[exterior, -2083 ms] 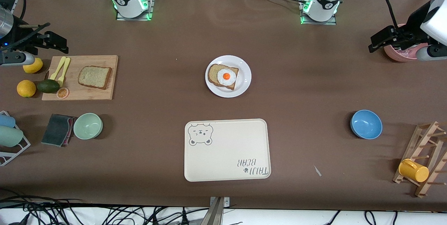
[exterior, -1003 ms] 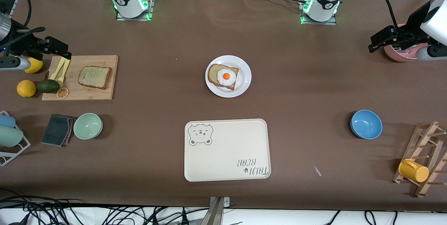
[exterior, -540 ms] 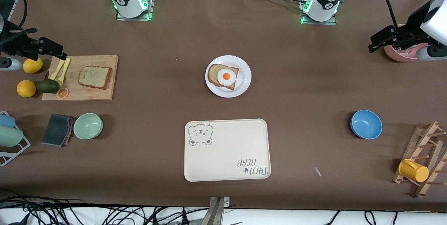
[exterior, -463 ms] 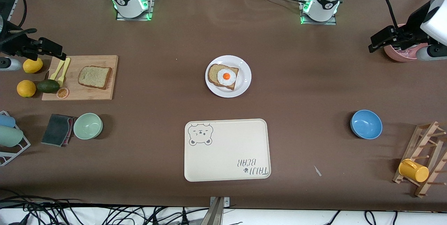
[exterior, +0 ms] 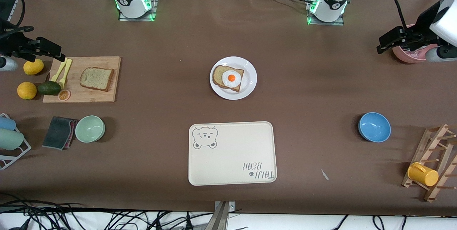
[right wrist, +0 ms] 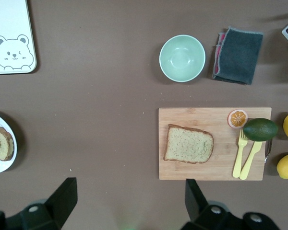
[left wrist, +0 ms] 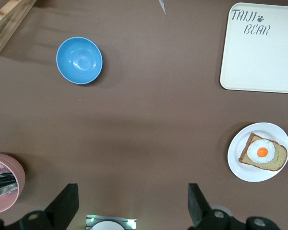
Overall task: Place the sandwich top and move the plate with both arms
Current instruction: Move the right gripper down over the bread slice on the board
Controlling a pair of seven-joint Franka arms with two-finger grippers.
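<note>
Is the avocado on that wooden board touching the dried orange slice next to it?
Touching, it seems. In the right wrist view the avocado overlaps the edge of the orange slice on the cutting board, with no gap between them.

The right gripper (exterior: 53, 49) hangs in the air at the right arm's end of the table, fingers (right wrist: 62, 199) spread wide apart. The left gripper (exterior: 387, 42) hangs at the left arm's end, its fingers (left wrist: 65, 206) equally wide, holding nothing.

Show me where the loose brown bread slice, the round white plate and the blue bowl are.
brown bread slice (exterior: 96, 79), front view, crumb centre
round white plate (exterior: 251, 80), front view, bare rim
blue bowl (left wrist: 79, 60), left wrist view, inside bottom
</note>
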